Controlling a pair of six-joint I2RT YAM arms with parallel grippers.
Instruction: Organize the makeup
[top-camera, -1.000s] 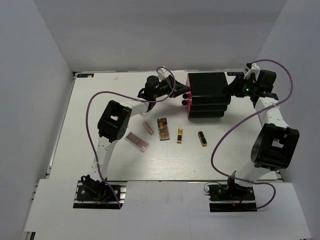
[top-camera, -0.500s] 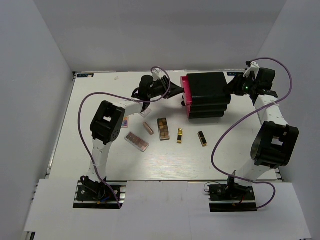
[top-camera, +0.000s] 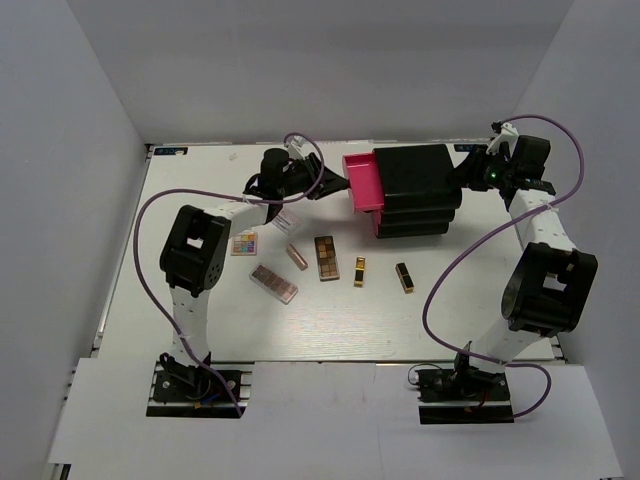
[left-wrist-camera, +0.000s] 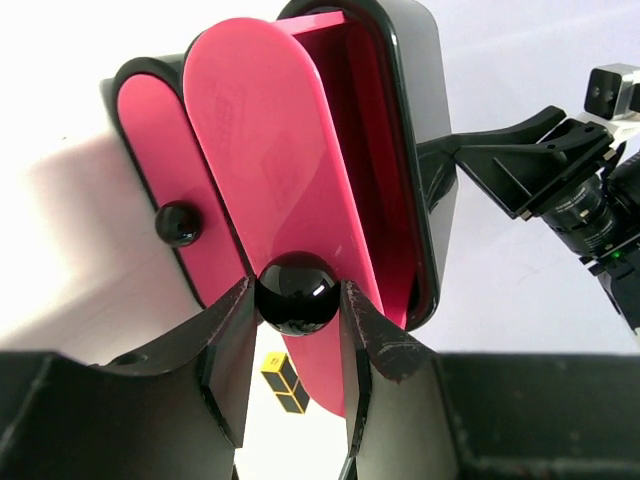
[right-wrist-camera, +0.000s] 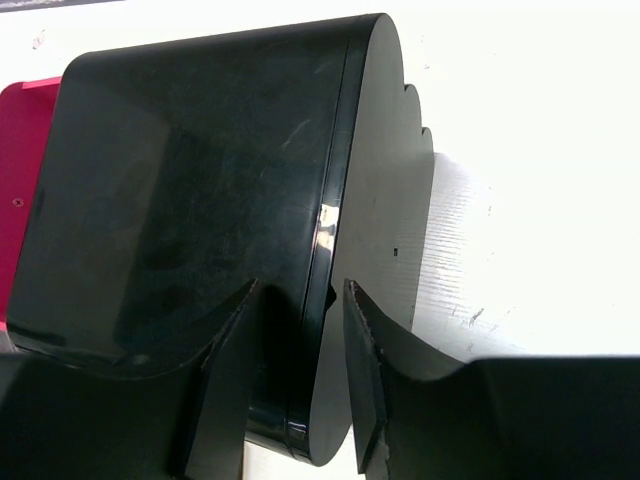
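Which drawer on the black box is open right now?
The top pink drawer of the black box, its knob clamped in the left gripper; the drawer below sits flush, shut.

A black box is placed on the white counter. Its top pink drawer is drawn out leftward; a black knob is fitted to its front.

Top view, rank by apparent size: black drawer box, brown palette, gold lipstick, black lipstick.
1. black drawer box
2. brown palette
3. gold lipstick and black lipstick: about alike, not ranked.
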